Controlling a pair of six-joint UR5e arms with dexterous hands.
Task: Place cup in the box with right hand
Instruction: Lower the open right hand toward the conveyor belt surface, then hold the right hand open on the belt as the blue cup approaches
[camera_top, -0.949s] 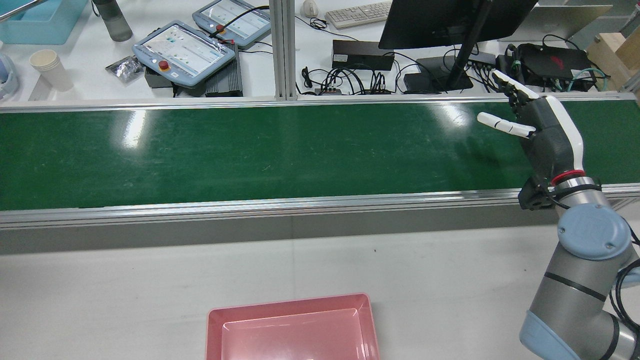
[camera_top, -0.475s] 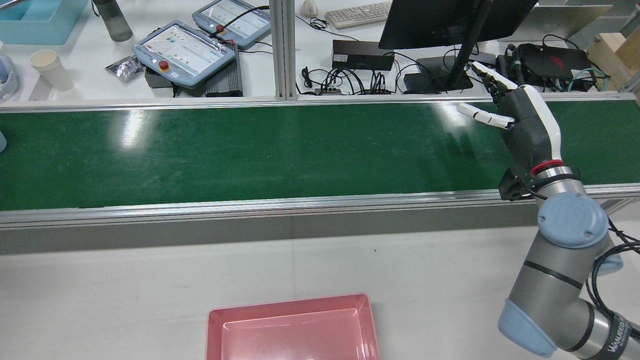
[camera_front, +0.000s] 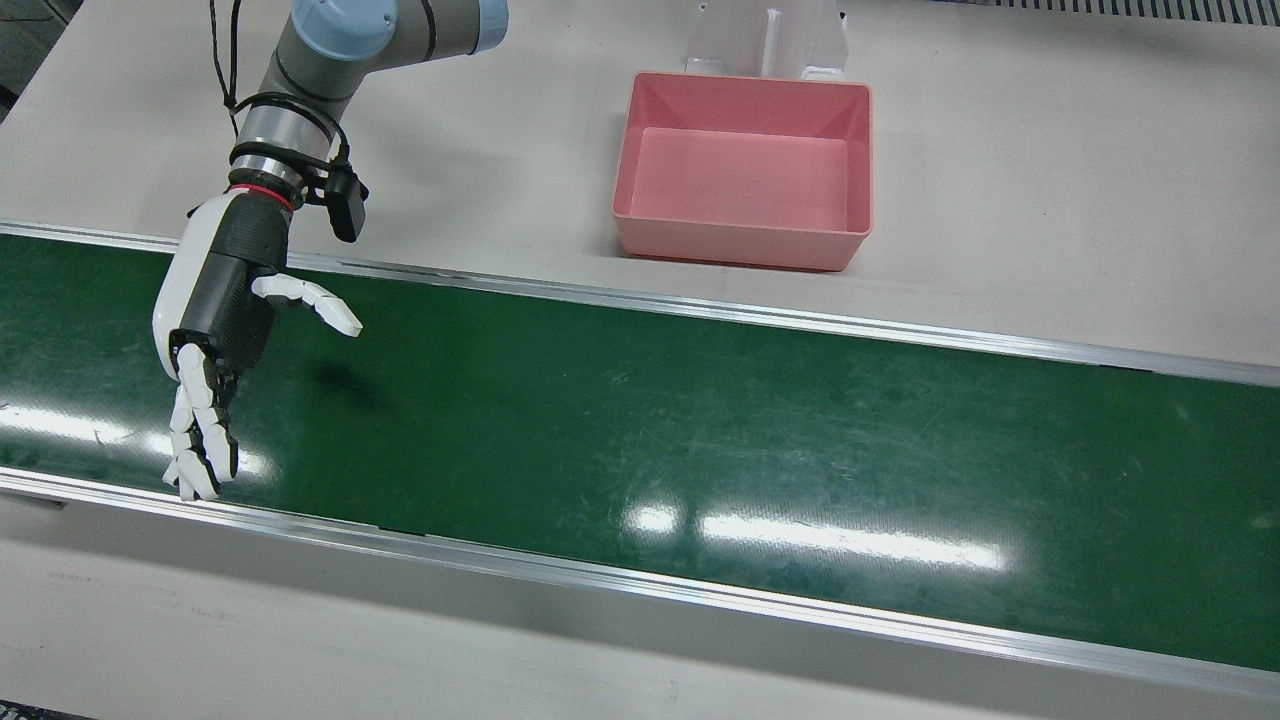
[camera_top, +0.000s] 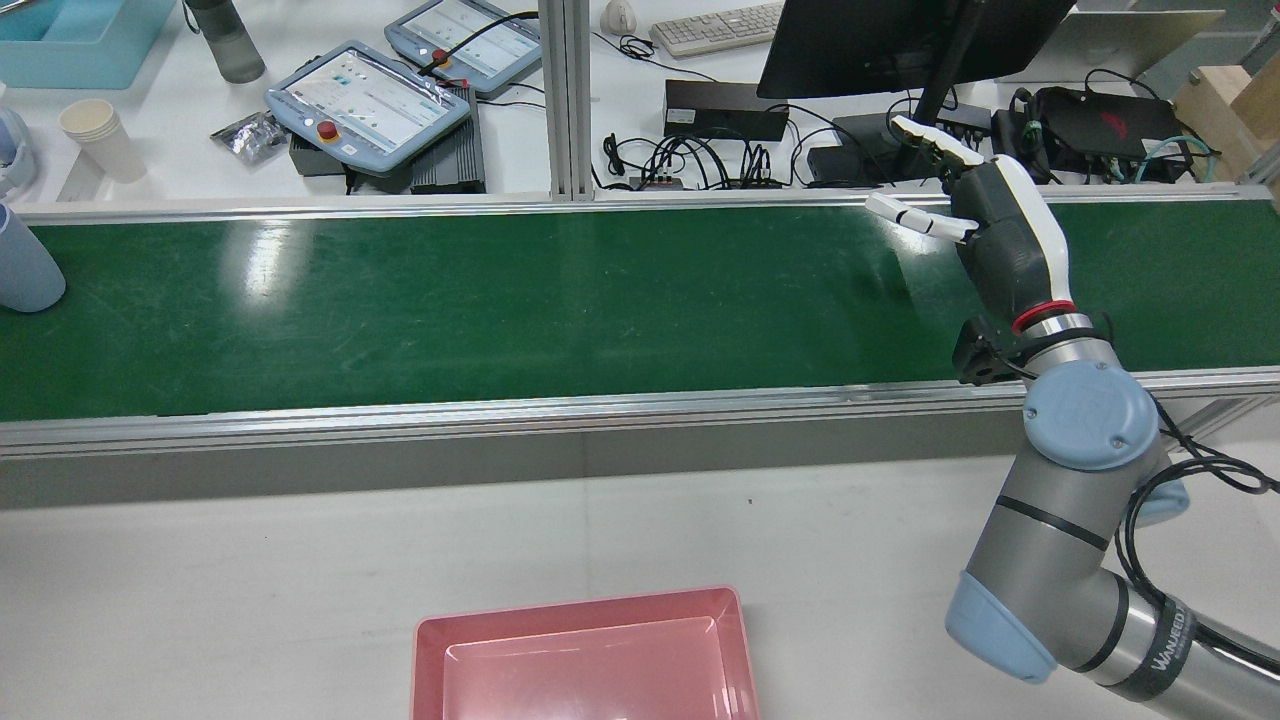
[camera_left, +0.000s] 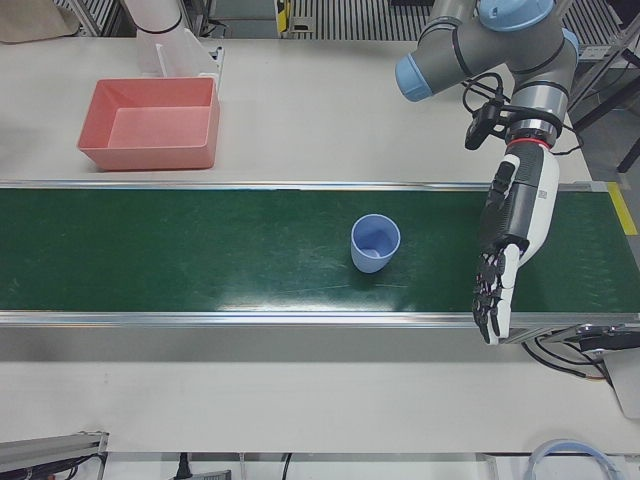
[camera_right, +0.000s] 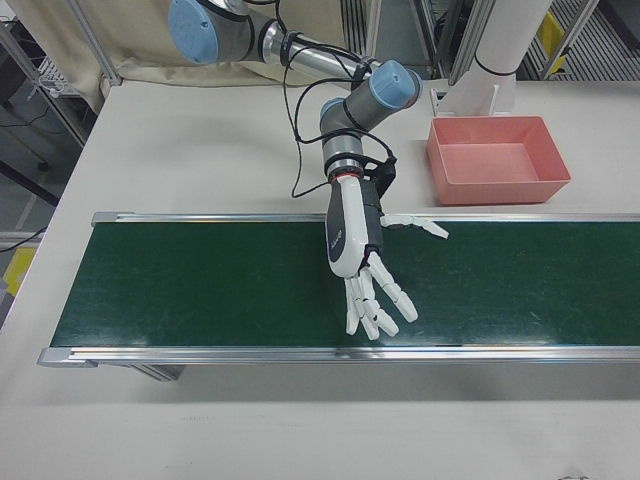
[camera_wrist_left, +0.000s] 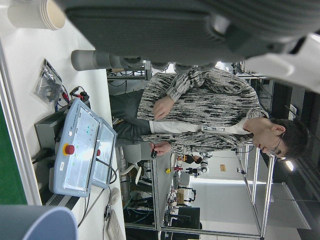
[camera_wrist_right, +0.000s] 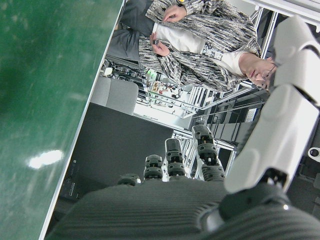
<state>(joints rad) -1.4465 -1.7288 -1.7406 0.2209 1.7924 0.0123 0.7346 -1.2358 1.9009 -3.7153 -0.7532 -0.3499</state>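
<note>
Right hand (camera_top: 985, 215) at right of rear view, above green belt (camera_top: 500, 300), fingers spread wide, holding nothing. Blue cup (camera_left: 375, 243) upright on belt, centre of left-front view; just entering far left edge of rear view, well apart from right hand. Left hand (camera_left: 512, 240) at right of left-front view, fingers extended over belt, empty, near cup. Pink box (camera_front: 745, 170) on grey worktop (camera_front: 1050, 200), upper centre of front view, nothing inside.

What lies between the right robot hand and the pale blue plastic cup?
Only bare green conveyor belt separates right robot hand and blue cup, per rear view.
</note>
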